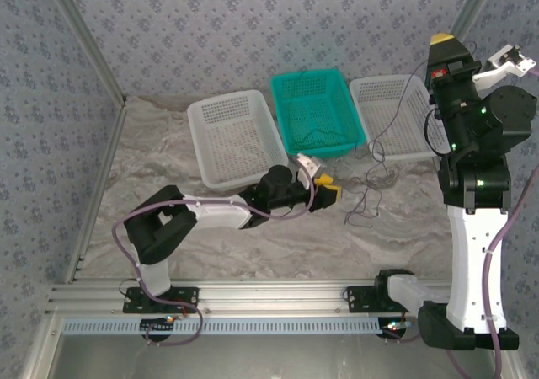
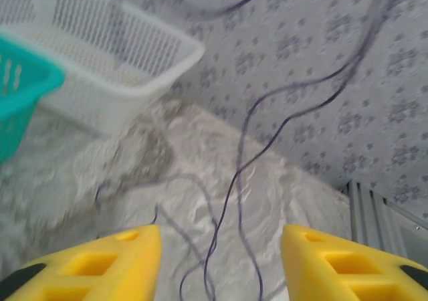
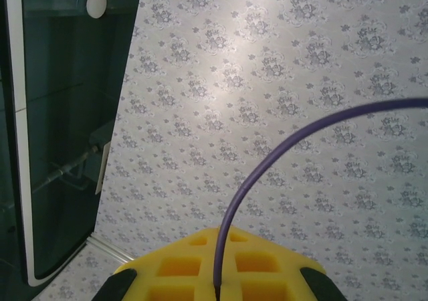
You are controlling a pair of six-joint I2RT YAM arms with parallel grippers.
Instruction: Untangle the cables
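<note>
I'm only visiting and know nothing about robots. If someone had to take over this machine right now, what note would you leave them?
The left gripper is open and low over the table. Thin cable strands lie beyond its fingertips, but it grips nothing.
The right gripper is shut on a dark purple cable and raised high.
That cable hangs down to a tangle on the table, in front of the gap between the teal basket and the right white basket.
Done: one cable is lifted.
Left: the tangle is not yet pulled apart. A likely next move is for the left gripper to pin or pick a strand.
</note>
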